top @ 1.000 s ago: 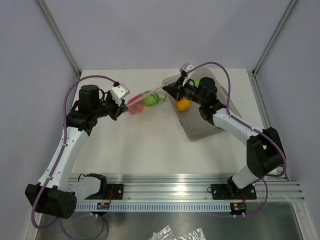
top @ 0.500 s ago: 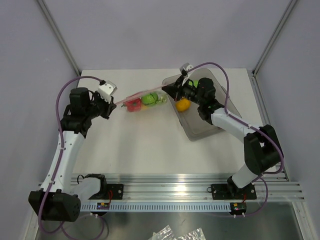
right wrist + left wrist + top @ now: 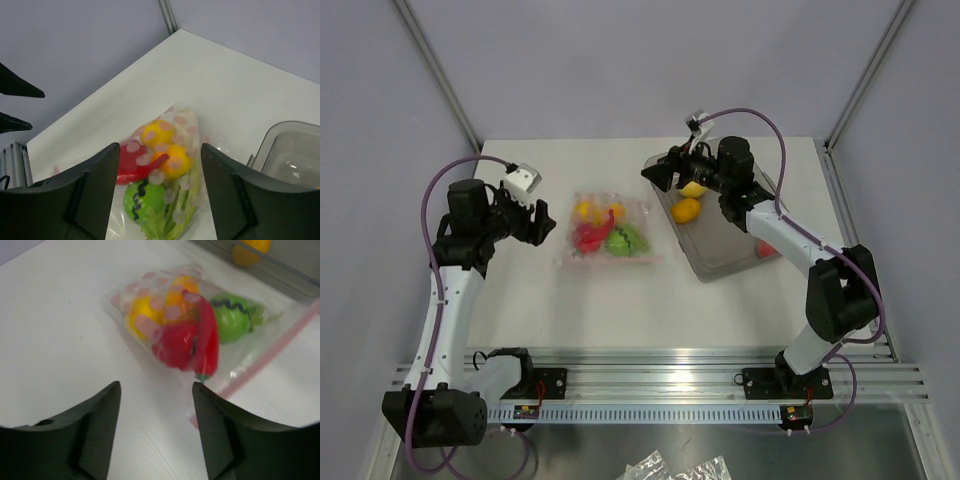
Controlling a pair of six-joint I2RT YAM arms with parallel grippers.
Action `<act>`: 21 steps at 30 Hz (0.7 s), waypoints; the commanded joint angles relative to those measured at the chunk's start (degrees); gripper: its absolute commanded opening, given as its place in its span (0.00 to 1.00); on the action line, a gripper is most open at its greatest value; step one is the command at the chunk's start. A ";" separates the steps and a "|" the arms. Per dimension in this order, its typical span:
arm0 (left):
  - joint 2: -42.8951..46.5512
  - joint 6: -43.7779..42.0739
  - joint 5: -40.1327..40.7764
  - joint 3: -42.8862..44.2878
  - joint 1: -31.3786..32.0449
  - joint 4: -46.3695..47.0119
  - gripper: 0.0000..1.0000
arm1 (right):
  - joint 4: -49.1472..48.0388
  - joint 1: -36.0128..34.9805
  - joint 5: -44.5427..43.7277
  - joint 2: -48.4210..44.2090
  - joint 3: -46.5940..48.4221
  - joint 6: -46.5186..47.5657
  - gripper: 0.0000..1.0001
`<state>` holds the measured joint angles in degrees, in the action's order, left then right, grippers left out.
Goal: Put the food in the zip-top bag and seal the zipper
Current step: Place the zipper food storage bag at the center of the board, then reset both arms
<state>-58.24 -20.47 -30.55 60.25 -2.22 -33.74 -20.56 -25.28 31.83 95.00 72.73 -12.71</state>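
Observation:
The zip-top bag (image 3: 608, 233) lies flat on the white table between my two arms, with nothing holding it. Inside it is food: a yellow piece (image 3: 157, 132), an orange one (image 3: 176, 161), a red pepper (image 3: 187, 342) and a green piece (image 3: 231, 320). The zipper (image 3: 270, 352) is a straight pink-red strip along the bag's near edge. My left gripper (image 3: 542, 225) hovers open just left of the bag. My right gripper (image 3: 660, 175) is open above the bag's far right corner. More food stays in the grey tray: an orange-yellow fruit (image 3: 686, 210) and a red piece (image 3: 767, 248).
The grey translucent tray (image 3: 725, 255) stands right of the bag, under my right arm. Metal frame posts rise at the table's back corners, and a rail (image 3: 660, 365) runs along the near edge.
Both grippers have opened and let go of the bag, which was stretched between them. It has dropped flat onto the table. The left arm has drawn back to the left.

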 commanded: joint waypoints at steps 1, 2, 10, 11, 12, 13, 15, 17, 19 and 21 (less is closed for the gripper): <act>1.11 2.71 -3.47 1.10 -0.15 2.09 0.68 | 4.03 -0.03 -4.91 -3.59 -1.87 -1.70 0.75; 1.98 3.06 -3.38 0.84 -0.15 2.44 0.74 | 4.03 0.05 -6.51 -5.25 -2.50 -2.23 0.84; 2.52 17.37 6.98 6.17 -0.15 4.74 0.99 | 42.14 0.05 -29.41 -5.18 14.51 -2.50 1.00; 1.91 21.40 8.12 7.68 -0.15 3.78 0.99 | 45.66 -0.03 -33.03 -5.18 15.85 -3.19 0.99; 1.29 23.96 8.39 8.82 -0.07 3.07 0.99 | 51.17 -0.03 -36.28 -5.26 16.82 -3.98 1.00; 0.50 25.90 8.05 10.14 -0.07 2.19 0.99 | 53.75 -0.03 -43.02 -5.70 17.79 -5.56 1.00; 0.58 31.86 5.17 10.07 -0.07 2.88 0.99 | 59.28 -0.03 -49.65 -7.54 17.71 -7.41 0.99; 1.46 36.00 2.43 8.67 -0.07 4.55 0.99 | 62.38 -0.03 -56.86 -10.08 16.22 -9.00 1.00; 2.25 38.74 1.37 7.78 -0.07 5.44 0.99 | 66.16 -0.03 -61.44 -12.02 14.46 -10.22 1.00; 3.13 38.58 -0.81 7.25 -0.07 4.91 0.99 | 68.10 -0.03 -62.68 -15.36 12.97 -10.76 0.99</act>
<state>-56.95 11.92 -27.24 67.88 -2.22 -31.03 38.17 -25.21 -19.70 84.93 87.09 -20.62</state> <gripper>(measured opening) 0.988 0.993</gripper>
